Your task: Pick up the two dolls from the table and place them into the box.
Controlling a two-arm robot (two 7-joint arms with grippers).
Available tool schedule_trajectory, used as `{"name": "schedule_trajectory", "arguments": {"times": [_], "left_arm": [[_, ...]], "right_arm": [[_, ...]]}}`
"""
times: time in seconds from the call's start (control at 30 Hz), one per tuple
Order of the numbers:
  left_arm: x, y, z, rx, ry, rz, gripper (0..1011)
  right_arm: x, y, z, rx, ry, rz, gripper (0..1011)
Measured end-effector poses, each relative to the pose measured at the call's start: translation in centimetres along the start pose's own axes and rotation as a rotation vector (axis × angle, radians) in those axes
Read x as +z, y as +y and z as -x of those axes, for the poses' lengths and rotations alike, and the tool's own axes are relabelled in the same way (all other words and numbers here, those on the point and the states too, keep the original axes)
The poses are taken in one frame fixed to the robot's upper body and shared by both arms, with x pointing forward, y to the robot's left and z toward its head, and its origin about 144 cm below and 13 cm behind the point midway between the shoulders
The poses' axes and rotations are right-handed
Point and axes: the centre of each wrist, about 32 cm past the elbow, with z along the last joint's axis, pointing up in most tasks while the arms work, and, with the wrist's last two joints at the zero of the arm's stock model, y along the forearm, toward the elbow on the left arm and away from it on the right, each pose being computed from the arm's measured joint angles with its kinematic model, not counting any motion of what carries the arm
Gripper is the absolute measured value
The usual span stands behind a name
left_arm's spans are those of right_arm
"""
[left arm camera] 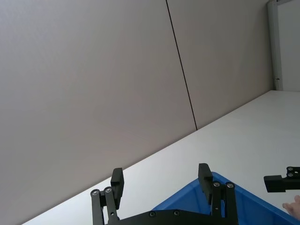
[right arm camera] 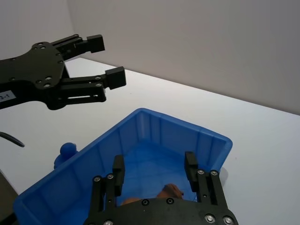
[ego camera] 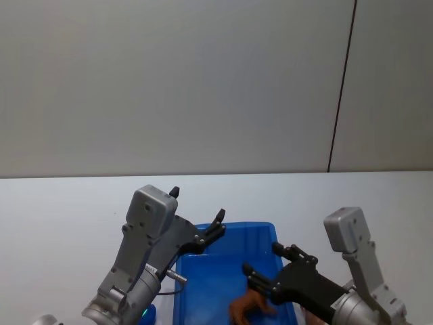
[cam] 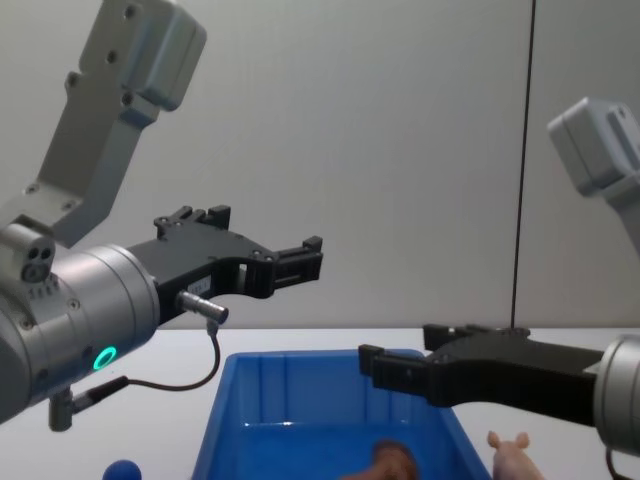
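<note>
1. The left gripper [ego camera: 197, 206] hangs with its two black fingers spread apart and nothing between them, above the far left corner of the bright blue rectangular plastic bin [ego camera: 223, 240] with ribbed walls.
2. The right gripper [ego camera: 262, 259] is also spread wide and empty. It is poised over the bin's right half, across from the left gripper and lower than it.
3. The shaggy brown lion-like figurine [ego camera: 252, 305] lies on the bin's floor, below the right gripper and a little nearer the robot.
4. The pale pink pig figurine [cam: 512, 455] with pointed ears stands on the plain white tabletop [ego camera: 67, 217]. It is outside the bin, just beside its right wall, underneath the right gripper's arm.
5. A small round blue object [cam: 122, 470] sits by the bin's left wall, well below the left gripper.
</note>
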Motion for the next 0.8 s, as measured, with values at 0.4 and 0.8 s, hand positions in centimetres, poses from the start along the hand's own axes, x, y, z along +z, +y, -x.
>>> {"name": "schedule_trajectory", "arguments": {"times": [0.4,0.8], "left_arm": [[0.0,0.0,0.0,0.000,0.000,0.000,1001],[0.0,0.0,0.0,0.000,0.000,0.000,1001]], "right_arm": [[0.0,-1.0,-0.1,-0.099,0.001,-0.006,1001],[-0.1,-3.7,0.7,-0.237,-0.008,0.017,1001]]}}
